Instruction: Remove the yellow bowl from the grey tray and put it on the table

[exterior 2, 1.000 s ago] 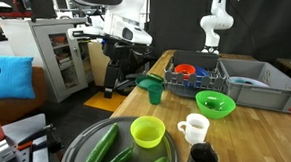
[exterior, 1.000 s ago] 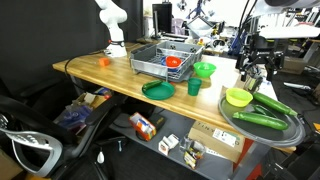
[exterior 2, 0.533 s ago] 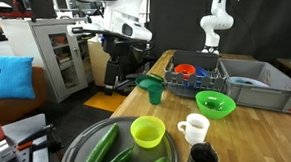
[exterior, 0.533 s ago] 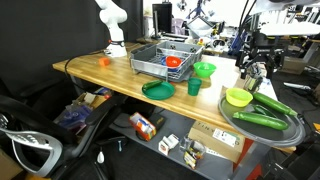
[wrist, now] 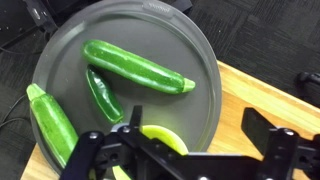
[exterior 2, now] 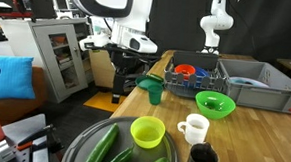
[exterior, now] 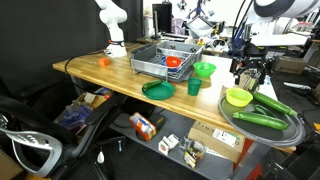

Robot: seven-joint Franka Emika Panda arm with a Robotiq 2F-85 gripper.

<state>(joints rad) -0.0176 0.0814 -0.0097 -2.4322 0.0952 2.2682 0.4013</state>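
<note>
Nearest in an exterior view lies the grey tray (exterior 2: 77,146), at one end of the wooden surface (exterior 2: 265,135). The yellow bowl (exterior 2: 148,131) sits upright inside the tray, close to the rim on the side facing the rest of the surface. Three cucumbers (exterior 2: 102,147) lie flat in the tray beside it. The wrist view looks straight down on this. The fingers (wrist: 285,155) are spread wide apart with nothing between them, and a slice of the bowl shows below, closer to one finger than the other. In an exterior view they hang above the bowl with a clear gap, not touching it. Just off the tray stand a dark metal cup (exterior 2: 204,157) and a white mug (exterior 2: 193,127). Behind them are a green bowl (exterior 2: 215,103) and a green cup (exterior 2: 155,90), and a flat green plate (exterior: 157,89) lies near the cup. Farther back is a wire basket (exterior 2: 207,82) holding a red bowl (exterior 2: 184,70), with a grey bin (exterior 2: 251,82) next to it. At the far end a small orange thing (exterior: 103,61) rests on the surface near the base of a white robot arm (exterior: 113,25).
</note>
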